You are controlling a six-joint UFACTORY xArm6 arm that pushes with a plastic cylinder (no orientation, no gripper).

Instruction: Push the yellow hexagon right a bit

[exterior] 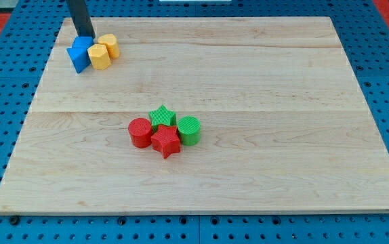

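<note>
— Yellow hexagon (99, 57), where is it sitting relative to you?

— It is lying near the board's top-left corner, just right of and below my tip (86, 36). My tip is resting at the upper edge of the blue cube (79, 53), and a blue triangle is touching the hexagon's left side. I am a bare rod, so I am grasping nothing.

— What else is showing?

— A yellow heart (109, 45) is pressing against the hexagon's upper right. Mid-board, a red cylinder (139, 131), red star (167, 141), green star (162, 116) and green cylinder (189, 129) are huddling together. All are sitting on the pale, grained wooden board (269, 81).
</note>
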